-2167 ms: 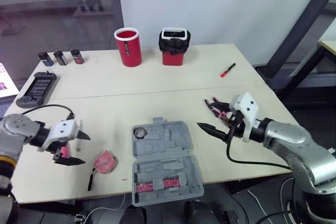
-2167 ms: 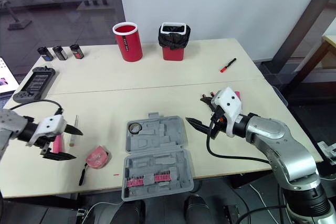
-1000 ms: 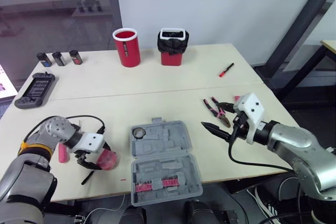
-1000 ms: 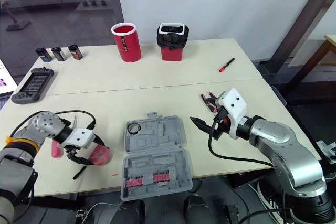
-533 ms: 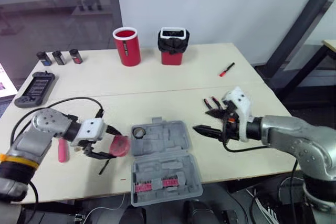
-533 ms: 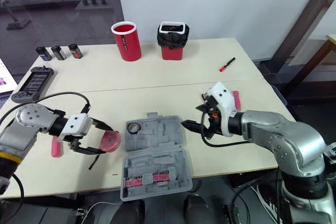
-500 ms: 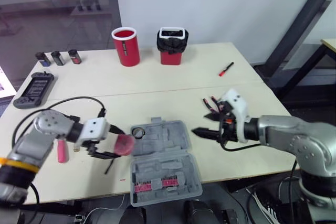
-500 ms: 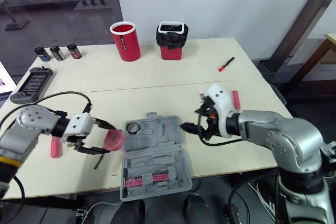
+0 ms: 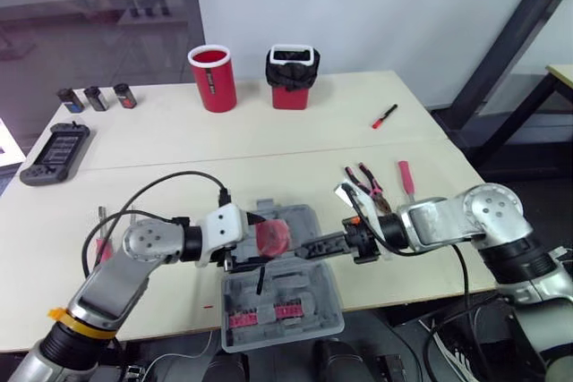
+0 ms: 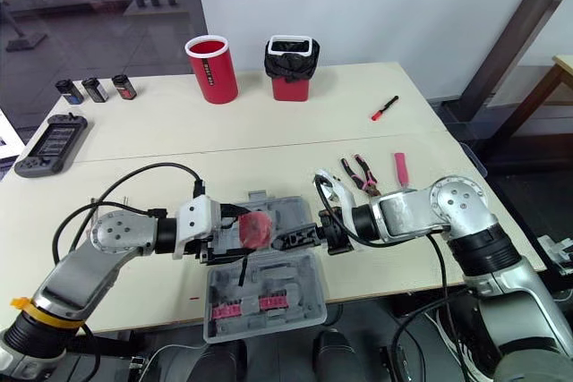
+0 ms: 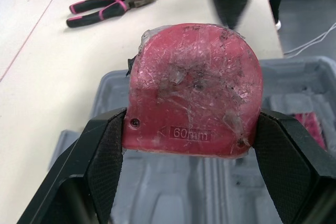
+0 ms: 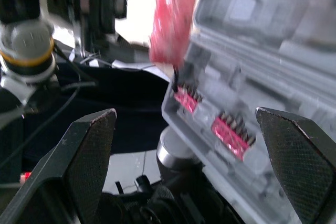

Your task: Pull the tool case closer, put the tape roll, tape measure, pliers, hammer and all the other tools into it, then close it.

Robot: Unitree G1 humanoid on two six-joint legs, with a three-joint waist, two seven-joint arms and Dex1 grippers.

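Head views: my left gripper (image 9: 265,242) is pinching the pink tape measure (image 9: 272,235), holding it over the far half of the open tool case (image 9: 300,285) on the bench (image 9: 269,140). My right gripper (image 9: 315,245) is hovering at the case's right edge, spread wide. The pliers (image 9: 363,181) and hammer (image 9: 405,176) are lying on the bench beyond it.

Left wrist view: both fingers (image 11: 102,156) are pressing the tape measure's sides above the grey tray.

Right wrist view: the bit row (image 12: 231,129) is sitting in the case between my spread fingers.
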